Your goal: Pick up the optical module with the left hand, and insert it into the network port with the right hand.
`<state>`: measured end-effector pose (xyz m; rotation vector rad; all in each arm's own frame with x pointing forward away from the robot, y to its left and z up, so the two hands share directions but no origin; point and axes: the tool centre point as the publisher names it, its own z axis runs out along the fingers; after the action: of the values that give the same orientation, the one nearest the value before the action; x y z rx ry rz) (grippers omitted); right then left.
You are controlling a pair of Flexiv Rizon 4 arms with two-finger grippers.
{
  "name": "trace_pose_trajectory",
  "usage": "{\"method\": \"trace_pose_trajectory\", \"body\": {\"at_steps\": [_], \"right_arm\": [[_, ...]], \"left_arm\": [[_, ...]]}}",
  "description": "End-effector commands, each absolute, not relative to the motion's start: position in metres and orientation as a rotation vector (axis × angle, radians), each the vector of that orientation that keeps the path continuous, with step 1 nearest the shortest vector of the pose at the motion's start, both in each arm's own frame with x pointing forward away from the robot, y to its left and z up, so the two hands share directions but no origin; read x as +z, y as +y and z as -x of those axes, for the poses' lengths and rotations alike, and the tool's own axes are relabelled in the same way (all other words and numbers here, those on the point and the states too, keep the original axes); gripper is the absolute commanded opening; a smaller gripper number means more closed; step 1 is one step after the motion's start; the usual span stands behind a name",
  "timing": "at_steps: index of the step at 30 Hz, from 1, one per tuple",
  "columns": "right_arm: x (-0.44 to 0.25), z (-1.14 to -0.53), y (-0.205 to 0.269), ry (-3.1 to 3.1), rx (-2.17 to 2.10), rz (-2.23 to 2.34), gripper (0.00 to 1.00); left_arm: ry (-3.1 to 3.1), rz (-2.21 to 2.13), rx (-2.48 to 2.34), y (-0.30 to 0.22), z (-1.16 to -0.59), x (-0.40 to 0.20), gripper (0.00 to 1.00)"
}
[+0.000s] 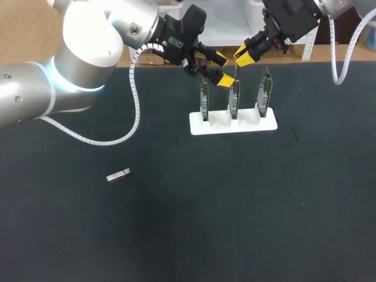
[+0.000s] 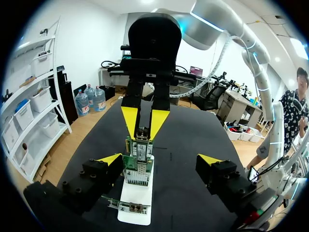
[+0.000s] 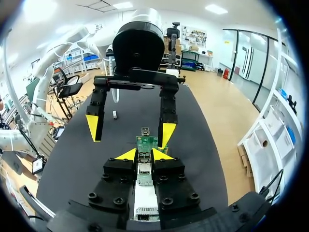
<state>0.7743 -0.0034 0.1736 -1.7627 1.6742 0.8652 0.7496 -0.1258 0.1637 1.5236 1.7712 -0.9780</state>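
Observation:
A small silver optical module (image 1: 118, 175) lies loose on the black table (image 1: 176, 235), far to the left of both grippers. At the back stands a white stand (image 1: 233, 123) with three upright circuit boards. My right gripper (image 1: 242, 59) hangs over the middle board (image 1: 234, 100), its fingers close together on a second silver module (image 2: 141, 144) at that board's top edge. My left gripper (image 1: 222, 69) stands wide open just left of it, one finger on either side of the boards' tops, touching nothing. In the right wrist view the held module (image 3: 144, 170) shows between the yellow tips.
The left board (image 1: 204, 100) and the right board (image 1: 264, 94) flank the middle one in the stand. A white cable (image 1: 126, 132) from my left arm droops onto the mat. The table's far edge runs just behind the stand.

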Motion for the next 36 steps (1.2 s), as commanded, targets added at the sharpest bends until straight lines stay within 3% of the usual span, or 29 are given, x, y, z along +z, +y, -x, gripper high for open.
{"method": "trace_pose_trajectory", "body": {"at_steps": [1,36], "right_arm": [[0.1726,-0.7723,-0.0036,1.671,0.862,1.759,0.0],[0.1684,-0.7709,-0.0041,1.684,0.861,1.757,0.0]], "left_arm": [[1.776,-1.528,-0.979,-0.127,-0.7519,0.1641,1.0],[1.776,-1.528,-0.979,-0.127,-0.7519,0.1641,1.0]]}}
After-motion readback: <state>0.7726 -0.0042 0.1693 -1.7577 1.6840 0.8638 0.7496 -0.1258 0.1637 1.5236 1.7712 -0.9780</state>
